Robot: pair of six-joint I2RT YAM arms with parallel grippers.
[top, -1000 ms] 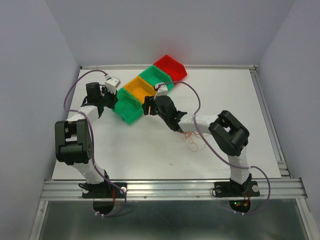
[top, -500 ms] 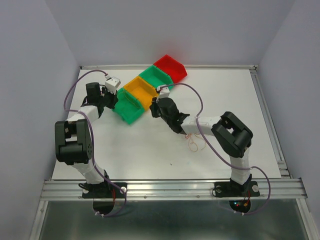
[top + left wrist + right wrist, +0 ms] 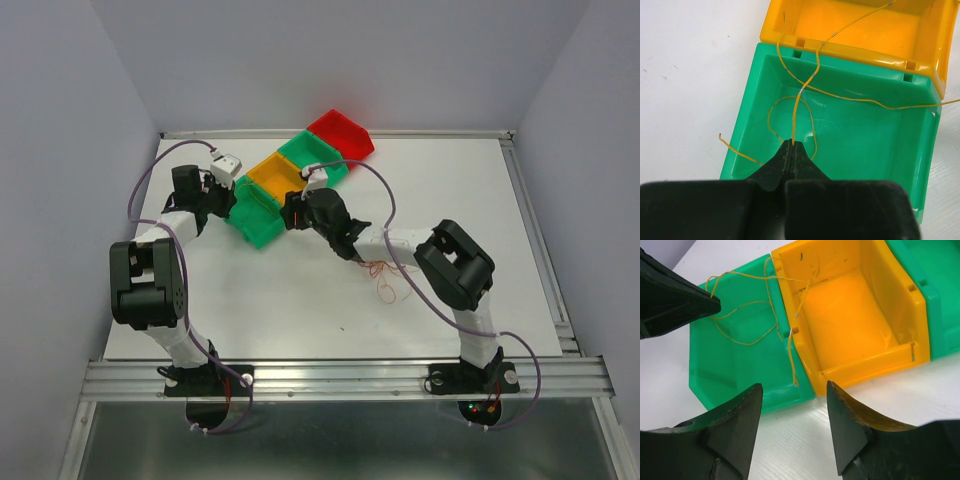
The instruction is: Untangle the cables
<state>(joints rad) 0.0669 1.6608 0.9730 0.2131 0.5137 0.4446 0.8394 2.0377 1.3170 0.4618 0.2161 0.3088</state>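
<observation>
Near four bins (image 3: 276, 178), left gripper (image 3: 791, 145), right gripper (image 3: 794, 386), several cables (image 3: 799, 102).

diagonal row of 4 bins (image 3: 290, 165), right pincer (image 3: 290, 213) beside it, tangled cables (image 3: 383, 280) on white table (image 3: 300, 300)
</observation>
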